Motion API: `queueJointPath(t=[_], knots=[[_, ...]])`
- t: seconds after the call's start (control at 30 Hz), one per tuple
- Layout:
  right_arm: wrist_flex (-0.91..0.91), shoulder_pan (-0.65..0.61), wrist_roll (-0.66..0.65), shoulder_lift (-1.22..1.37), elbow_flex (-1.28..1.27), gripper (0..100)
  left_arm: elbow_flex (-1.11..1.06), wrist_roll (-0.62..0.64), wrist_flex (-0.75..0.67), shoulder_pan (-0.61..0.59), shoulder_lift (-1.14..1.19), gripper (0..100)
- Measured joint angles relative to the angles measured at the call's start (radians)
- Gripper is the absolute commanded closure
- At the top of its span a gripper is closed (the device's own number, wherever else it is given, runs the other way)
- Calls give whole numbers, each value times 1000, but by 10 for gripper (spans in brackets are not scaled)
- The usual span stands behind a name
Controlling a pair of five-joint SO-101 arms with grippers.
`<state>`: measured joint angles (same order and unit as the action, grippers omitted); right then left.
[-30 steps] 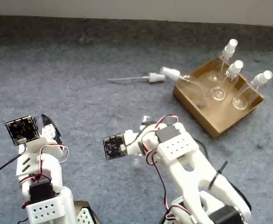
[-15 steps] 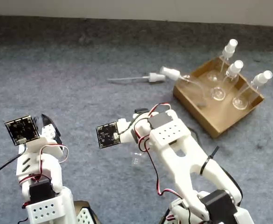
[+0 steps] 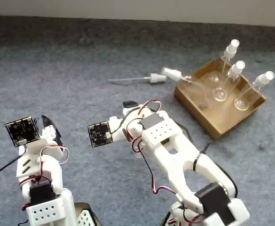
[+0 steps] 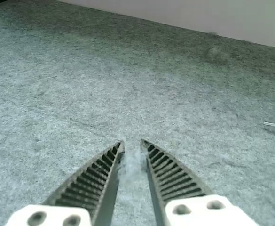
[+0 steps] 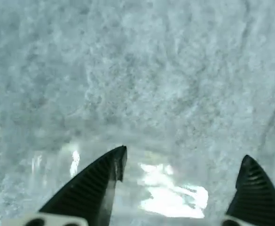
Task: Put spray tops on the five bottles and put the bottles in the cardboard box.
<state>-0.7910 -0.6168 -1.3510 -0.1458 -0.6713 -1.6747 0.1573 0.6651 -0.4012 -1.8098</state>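
Your right end effector is spread wide, its two fingers low over the grey worktop with a clear bottle lying on its side between them. You can't tell whether either finger touches the glass. That bottle has no spray top and sits well apart from the cardboard box, on the box's arm-facing side.

Inside the box stand three bottles already capped. A fourth capped bottle leans out over the box wall facing the open worktop. Just beside that bottle's head, outside the box, lies a loose spray top, its thin tube pointing away from the box.

Your left end effector is narrowed to a slim gap and holds nothing, far from the box.
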Motion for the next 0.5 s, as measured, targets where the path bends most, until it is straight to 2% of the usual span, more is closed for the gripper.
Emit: queueJointPath(t=[0.2, 0.3, 0.5], knots=[[0, 3, 64, -94, -2, 670, 0, 0, 0, 0, 0, 992], [0, 3, 166, -164, -8, 670, 0, 0, 0, 0, 0, 992], [0, 3, 448, -282, -49, 670, 0, 0, 0, 0, 0, 992]])
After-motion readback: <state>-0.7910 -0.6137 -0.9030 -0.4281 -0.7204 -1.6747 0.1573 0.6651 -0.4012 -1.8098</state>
